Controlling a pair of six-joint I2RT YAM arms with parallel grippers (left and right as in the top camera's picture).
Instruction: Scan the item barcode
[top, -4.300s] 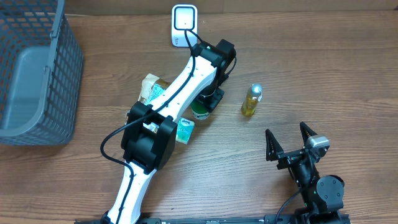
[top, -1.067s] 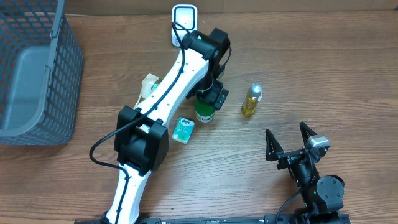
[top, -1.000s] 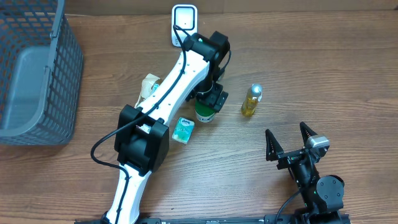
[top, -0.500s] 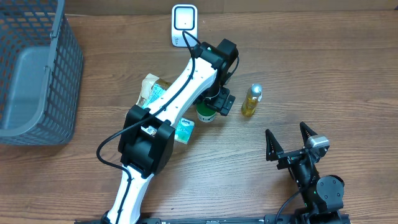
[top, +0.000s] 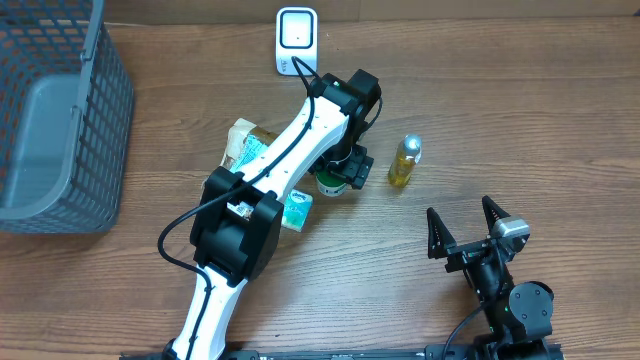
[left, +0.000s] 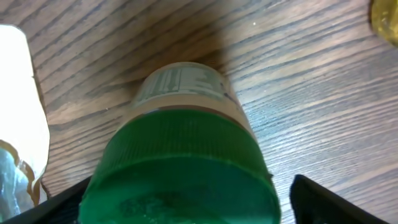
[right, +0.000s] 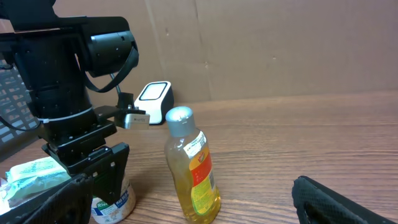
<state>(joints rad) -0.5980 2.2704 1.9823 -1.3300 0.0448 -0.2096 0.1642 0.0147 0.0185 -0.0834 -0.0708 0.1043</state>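
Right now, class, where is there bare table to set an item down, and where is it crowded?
Bare wood lies right of the yellow plastic bottle, and between the grey mesh basket and the pale crinkled bag. Crowded around the green-capped jar.

**Overhead.** Bright, even, diffuse light from above. Sharp edge to edge, and the wood grain of the table (top: 560, 120) is legible. Shadows beside the left arm (top: 290, 150) and the basket (top: 60, 120) are faint and soft-edged. The white scanner (top: 296, 40), upper centre, is close to blown out.

**Left wrist.** The green cap (left: 180, 168) fills the lower centre, too near the lens and soft. The label above it is crisper. The white bag (left: 18, 112) at the left edge is overexposed, with no detail. A dark shadow lies on the wood at upper centre. The yellow bottle (left: 387, 18), upper right corner, is blurred.

**Right wrist.** Dimmer, with a warm cast. The yellow bottle at centre is sharp, with 1 highlight on its silver cap. The right gripper fingers (right: 339, 199) at the 2 lower corners are dark and blurred.
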